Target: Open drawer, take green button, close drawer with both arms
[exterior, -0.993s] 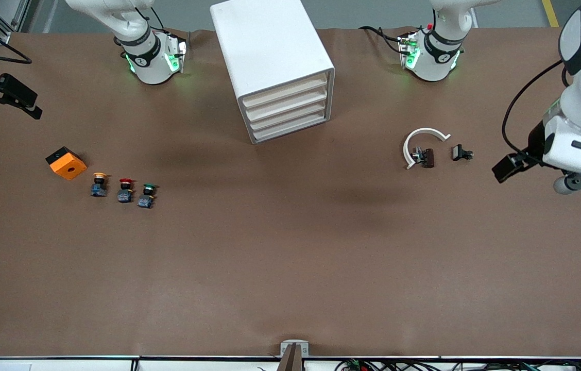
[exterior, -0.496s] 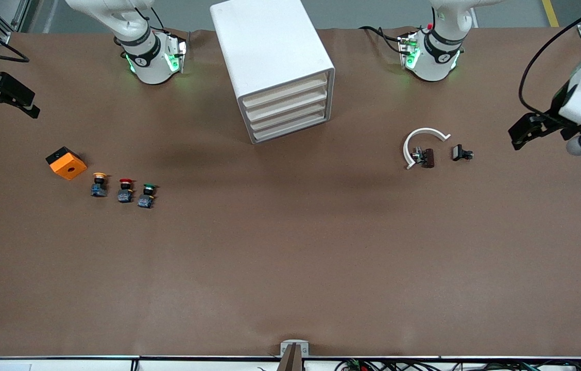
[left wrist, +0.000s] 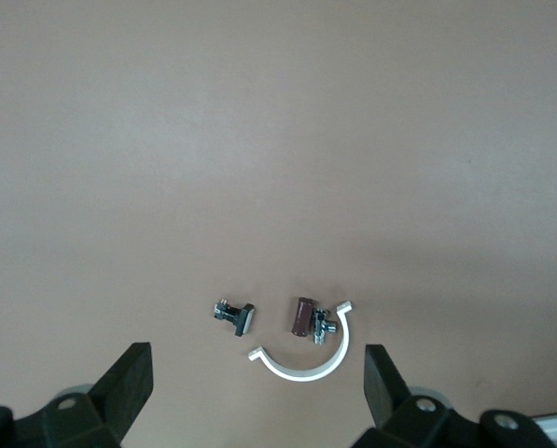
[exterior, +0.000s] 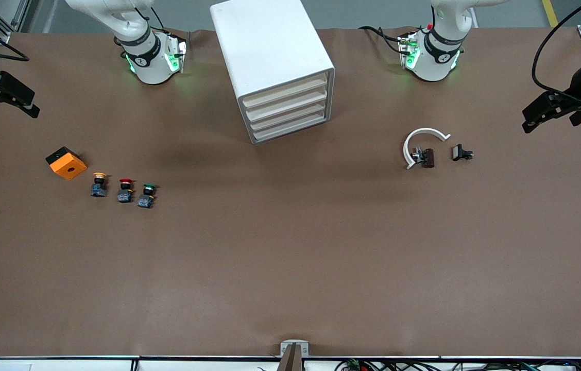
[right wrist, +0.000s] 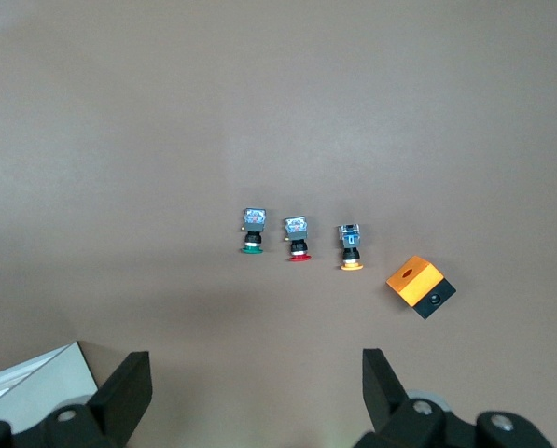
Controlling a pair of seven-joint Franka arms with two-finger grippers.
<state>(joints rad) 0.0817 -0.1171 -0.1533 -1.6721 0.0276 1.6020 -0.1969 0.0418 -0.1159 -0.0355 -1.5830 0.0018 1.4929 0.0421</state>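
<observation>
I had both grippers up in the air at the table's ends, each with its jaws spread wide and nothing between them. The left gripper hung over the left arm's end of the table; the white curved clip, the brown part inside its arc and the small black clamp all lay on the table below the gap of its jaws. The right gripper hung over the right arm's end. The button with the green cap lay on its side on the table, far below that gripper's open jaws, first in a row with the red-capped button and the yellow-capped button; the orange block sat just past the yellow one. The white drawer cabinet stood between the two arm bases with all its drawers shut.
</observation>
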